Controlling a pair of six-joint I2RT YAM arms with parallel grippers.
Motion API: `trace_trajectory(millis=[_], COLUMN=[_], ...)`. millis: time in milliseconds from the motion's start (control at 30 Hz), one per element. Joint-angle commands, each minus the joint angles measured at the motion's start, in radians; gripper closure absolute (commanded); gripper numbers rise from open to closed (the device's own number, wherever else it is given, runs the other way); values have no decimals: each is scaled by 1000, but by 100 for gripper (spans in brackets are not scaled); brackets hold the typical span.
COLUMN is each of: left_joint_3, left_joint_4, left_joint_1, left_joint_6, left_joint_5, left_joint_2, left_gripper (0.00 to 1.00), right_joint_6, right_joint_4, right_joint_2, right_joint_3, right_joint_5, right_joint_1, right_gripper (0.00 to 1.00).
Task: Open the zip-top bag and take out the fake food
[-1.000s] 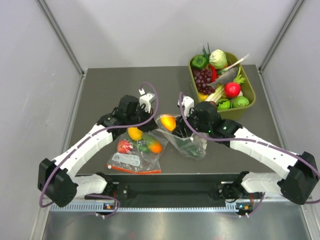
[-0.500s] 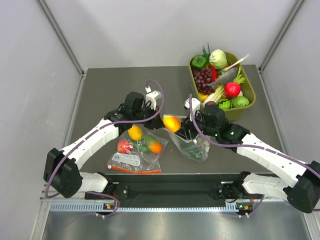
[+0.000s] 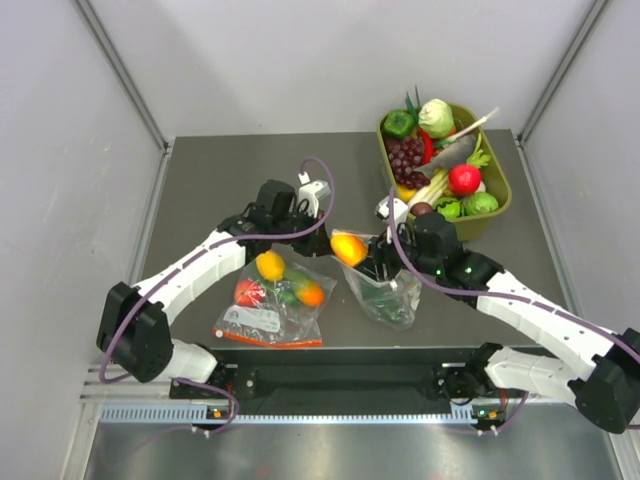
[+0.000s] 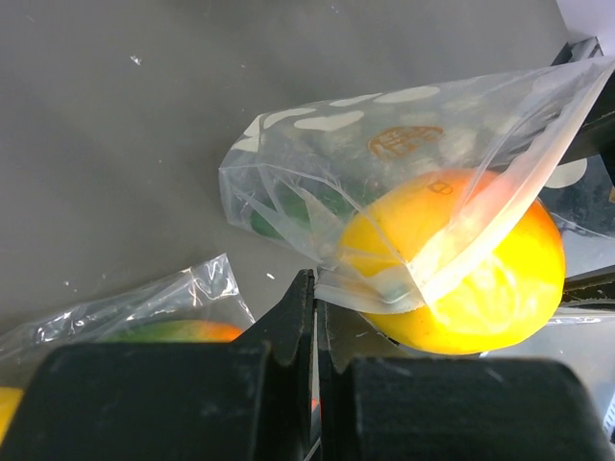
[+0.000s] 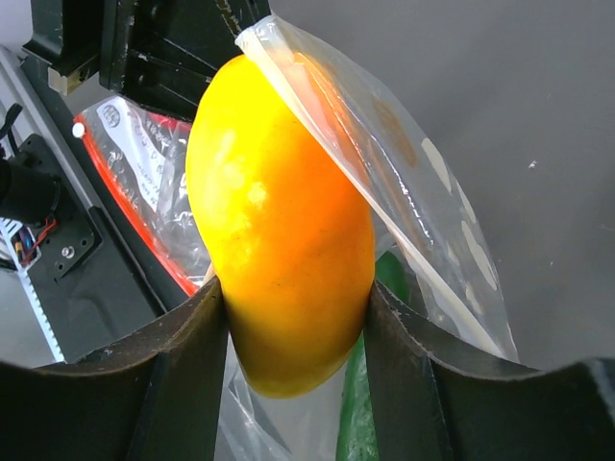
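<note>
The polka-dot zip-top bag (image 3: pixel 390 297) lies at the table's middle, its mouth lifted toward the left. My left gripper (image 3: pixel 318 236) is shut on the bag's rim (image 4: pixel 357 288). My right gripper (image 3: pixel 366 258) is shut on the yellow mango-like fruit (image 3: pixel 348 247), held at the bag's open mouth. In the right wrist view the fruit (image 5: pixel 283 230) sits between both fingers (image 5: pixel 178 360), with the bag's wall (image 5: pixel 428 192) beside it and the dark green cucumber piece (image 5: pixel 370 413) below, inside the bag. The left wrist view shows the fruit (image 4: pixel 480 279) half out of the bag (image 4: pixel 327 144).
A plain clear bag with a red-orange zip strip (image 3: pixel 268 305) holding small round fruits lies at the front left, under the left arm. An olive bin (image 3: pixel 497 212) full of fake produce stands at the back right.
Both grippers have moved right. The bag's mouth went with them, and the yellow fruit has come up further out of it.
</note>
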Motion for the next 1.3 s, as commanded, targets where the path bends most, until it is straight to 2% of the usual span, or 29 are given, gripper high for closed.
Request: trace_trajectory(millis=[0,233,500,700,867,933,1067,1267], left_joint_3=[24,33,10,-14,-7,8,45,116], left_joint_4=[31,80,114,120,56,17,-44,-134], left_joint_1=[38,79,124,122,124,124,125,124], left_joint_6=[78,97,85,62,65,65,69,106], left_joint_5=[-162,-10,84,93,4,-13,-39,-65], left_joint_2=[61,103,143,86,-6,-29,-90,-143], left_gripper=[100,100,100,100,100,100,100,100], right_joint_6=[17,48,65,67,19,7,-15,-49], right_joint_4=[233,400,471,500,427,359,246,103], right_joint_2=[-40,-17,-32,-48,-103,-120,-129,-46], right_joint_3=[58,49,67,57,75,102,148,208], right_joint_5=[-336,-497,-527,-375,-176,-113,-93,-74], right_joint_1=[27,27,25,21,-7,-50,-186,-467], right_gripper=[66,66,66,66,66,66,66,66])
